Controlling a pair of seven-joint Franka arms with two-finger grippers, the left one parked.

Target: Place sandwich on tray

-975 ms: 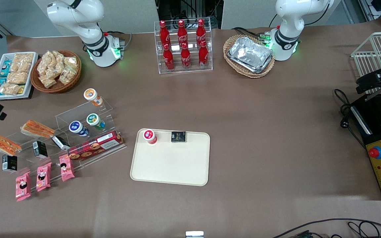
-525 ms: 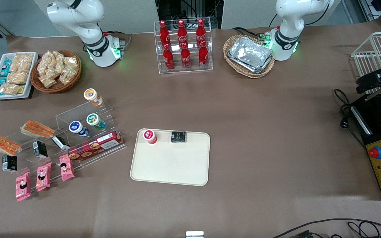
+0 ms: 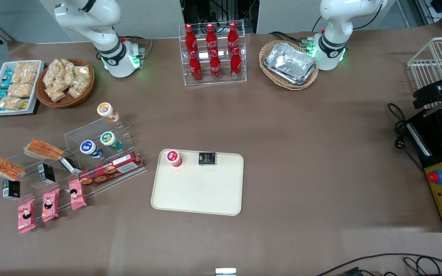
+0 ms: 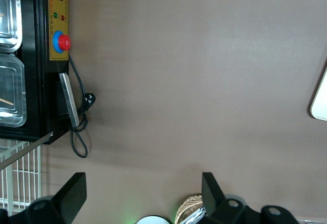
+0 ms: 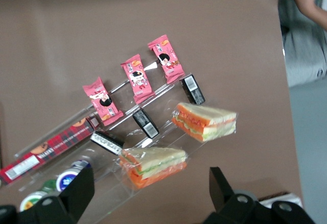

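Note:
The sandwich [image 3: 2, 167] [image 5: 204, 122], a clear-wrapped wedge with orange-red filling and green and yellow bits, lies at the outer end of the clear acrylic display stand [image 3: 90, 153], toward the working arm's end of the table. The cream tray [image 3: 198, 193] lies mid-table, holding a red-lidded cup [image 3: 173, 158] and a small black box [image 3: 207, 158]. My gripper [image 5: 148, 193] is out of the front view. In the right wrist view it hangs high above the stand, open and empty, closest over the other sandwich.
A plainer orange sandwich [image 3: 43, 149] [image 5: 153, 165] lies on the stand beside the task's one. Pink snack packets [image 3: 48, 199], black boxes [image 3: 46, 172], lidded cups [image 3: 108, 140] and a red biscuit box [image 3: 111, 168] fill the stand. Cola bottles [image 3: 212, 53] and baskets stand farther back.
The dark gripper seen at the frame edge near the stand one second ago has slid out of the front view. Nothing on the table has moved.

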